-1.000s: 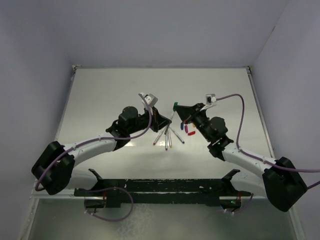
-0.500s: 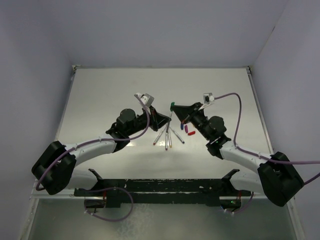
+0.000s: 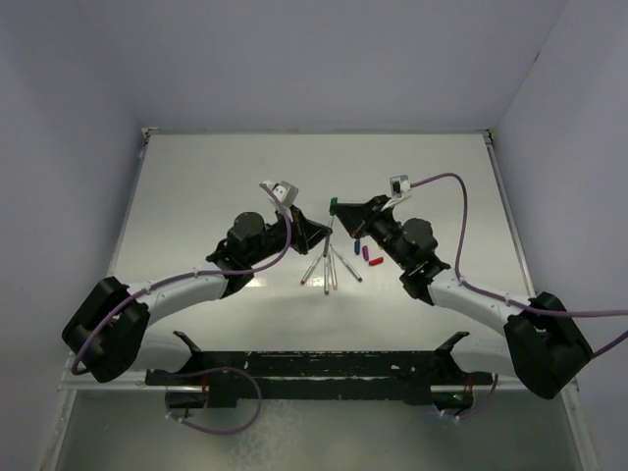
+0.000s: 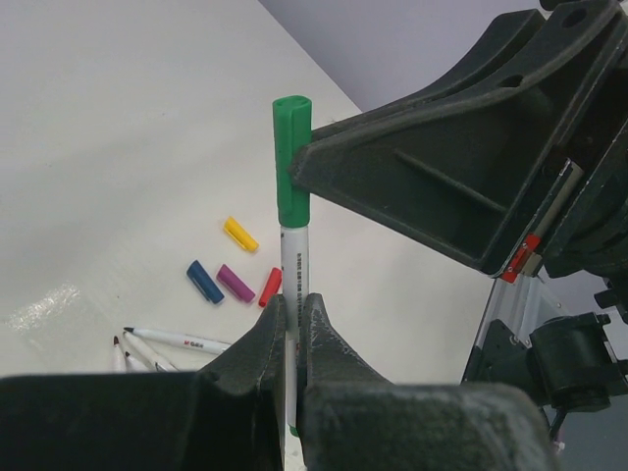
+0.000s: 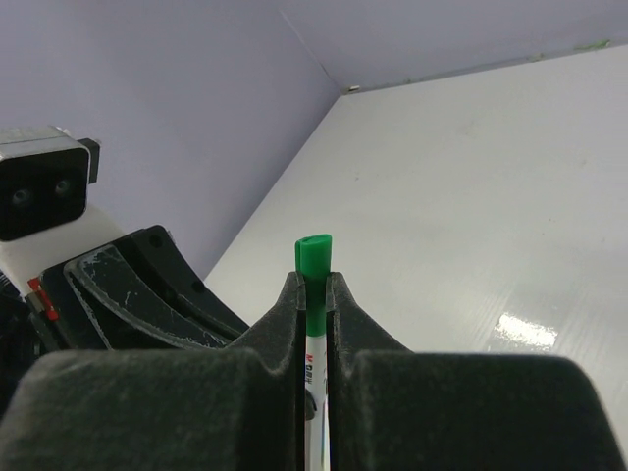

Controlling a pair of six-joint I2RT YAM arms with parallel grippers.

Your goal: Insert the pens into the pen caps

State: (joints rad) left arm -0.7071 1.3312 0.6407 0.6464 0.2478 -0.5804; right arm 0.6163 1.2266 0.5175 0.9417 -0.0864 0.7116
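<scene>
The lower end of the held pen [image 4: 294,280] is hidden between the left fingers [image 4: 260,348], which cover part of the loose pens [image 4: 172,340]. Between the right fingers [image 5: 283,329], only a thin strip of it shows below the green cap [image 5: 314,260]. From above, the other caps [image 3: 366,253] are only tiny specks.

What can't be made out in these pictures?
Left wrist view: lower end of the thin silvery-white pen, between fingers of the left end effector.
Right wrist view: most of that pen, behind the right end effector.
Either wrist view: the pen's tip, inside the stubby green plastic cap.
Top view: loose pens' tip shapes, too small.
</scene>
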